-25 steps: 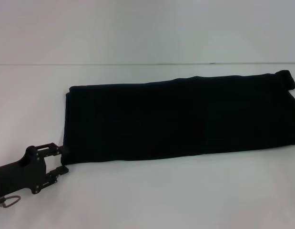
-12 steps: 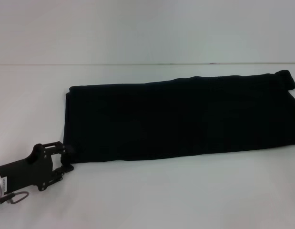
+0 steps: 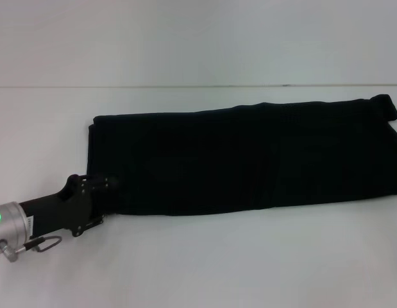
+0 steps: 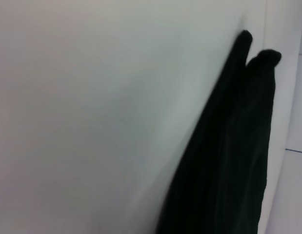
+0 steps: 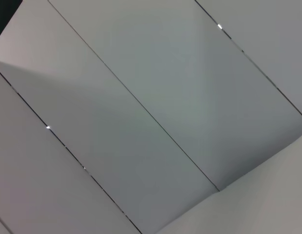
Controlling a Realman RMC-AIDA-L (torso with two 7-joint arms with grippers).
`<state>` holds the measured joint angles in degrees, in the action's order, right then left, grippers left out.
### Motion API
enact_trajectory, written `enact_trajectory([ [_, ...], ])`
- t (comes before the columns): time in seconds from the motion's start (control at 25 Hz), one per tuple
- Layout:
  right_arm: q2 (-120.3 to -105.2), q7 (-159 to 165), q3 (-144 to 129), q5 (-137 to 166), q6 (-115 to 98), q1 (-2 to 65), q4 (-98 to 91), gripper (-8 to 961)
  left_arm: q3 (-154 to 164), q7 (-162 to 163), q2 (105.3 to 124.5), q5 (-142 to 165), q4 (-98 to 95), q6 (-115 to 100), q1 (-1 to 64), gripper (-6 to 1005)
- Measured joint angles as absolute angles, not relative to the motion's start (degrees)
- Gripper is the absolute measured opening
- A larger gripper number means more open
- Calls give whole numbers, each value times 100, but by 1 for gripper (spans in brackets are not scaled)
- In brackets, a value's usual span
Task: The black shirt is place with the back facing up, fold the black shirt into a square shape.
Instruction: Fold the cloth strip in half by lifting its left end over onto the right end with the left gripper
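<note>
Reaching in from the near left of the head view, left gripper [image 3: 103, 186] meeting the near left corner of the black shirt [image 3: 249, 157], fingertips lost against the dark cloth, so impossible to tell how far apart the fingers are standing or whether any fabric is between them. Lying immediately ahead and to the right of this gripper, the shirt already narrowed into a long band on the white table [image 3: 198, 269], long axis running left to right across the work area and rising slightly toward the far right end, where a small lump of cloth is sticking up. Showing in the left wrist view as a dark strip [image 4: 229, 156] stretching away along the table, ending in two rounded tips, which is agreeing with a gripper placed at one short end and looking down the length. Judging from this, carrying the left short end over toward the right end along that long axis, to halve the band into a squarer shape, probably being the coming move; left arm clearly the nearer one. Right gripper not appearing in any view, right wrist camera looking only at pale panels. No containers being present
</note>
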<state>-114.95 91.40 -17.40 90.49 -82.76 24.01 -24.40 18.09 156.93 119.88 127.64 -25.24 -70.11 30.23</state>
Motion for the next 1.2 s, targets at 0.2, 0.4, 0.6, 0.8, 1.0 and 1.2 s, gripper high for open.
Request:
enact_trajectory([
  [0.2, -11496, 9140, -1740, 9039, -8278, 2410, -2458, 746, 1871, 15677, 12036, 12765, -2501, -6827, 3174, 514],
  [0.4, -11496, 9140, -1720, 9029, -8291, 2415, -2467, 746, 1955, 15674, 12056, 12754, -2496, -6662, 3282, 501],
  [0.6, -11496, 9140, -1699, 9026, -8306, 2418, -2469, 746, 1941, 15657, 12055, 12723, -2557, -6632, 3269, 488],
  [0.8, -11496, 9152, -1662, 9026, -8317, 2436, -2473, 746, 2073, 15609, 12058, 12772, -2633, -6611, 3343, 431],
  [1.0, -11496, 9164, -1640, 9025, -8314, 2435, -2479, 746, 2105, 15552, 12032, 12745, -2639, -6603, 3339, 209],
  [1.2, -11496, 9165, -1635, 9026, -8291, 2434, -2492, 746, 2060, 15333, 12023, 12677, -2642, -6604, 3337, 28],
])
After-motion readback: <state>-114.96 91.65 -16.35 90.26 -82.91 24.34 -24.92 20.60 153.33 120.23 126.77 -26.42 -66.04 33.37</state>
